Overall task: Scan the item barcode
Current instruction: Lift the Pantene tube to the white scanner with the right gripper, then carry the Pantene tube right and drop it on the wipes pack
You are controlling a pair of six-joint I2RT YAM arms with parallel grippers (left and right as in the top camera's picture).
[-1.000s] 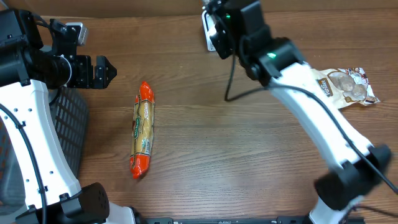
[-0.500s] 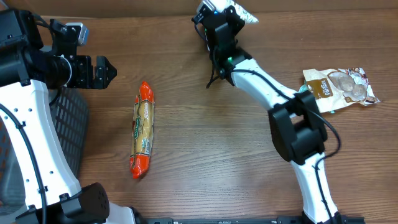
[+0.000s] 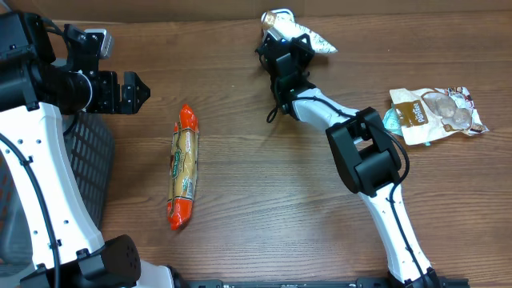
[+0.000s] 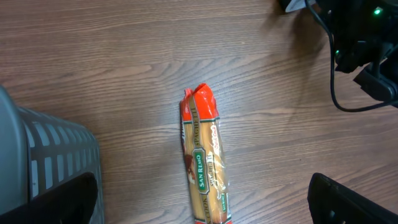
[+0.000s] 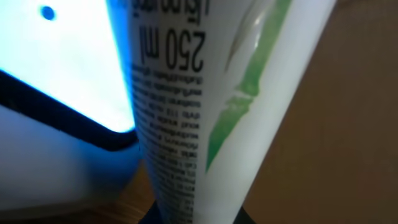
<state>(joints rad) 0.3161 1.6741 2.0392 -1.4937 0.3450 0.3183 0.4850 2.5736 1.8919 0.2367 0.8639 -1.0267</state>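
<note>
Far left, grey basket (image 3: 90, 152), inside mostly hidden. Next, left gripper (image 3: 134, 92) spread wide, holding nothing. Spaghetti packet (image 3: 183, 166) flat on the table (image 3: 264, 208). Top centre, right gripper (image 3: 282, 46) clamped on white tube (image 3: 308, 38), close to a glowing panel (image 5: 56, 68). Likely light, soft-walled, slick; better pinched near the stiffer crimped end.

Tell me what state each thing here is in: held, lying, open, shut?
Left gripper: open, holding nothing.
Right gripper: shut on the tube.
Tube: held up close to a screen.
Screen: lit, glowing bright.
Pasta packet: lying flat, nothing touching it.
Snack bag: lying flat on the right side.
Basket: at the left edge, contents hidden.
</note>
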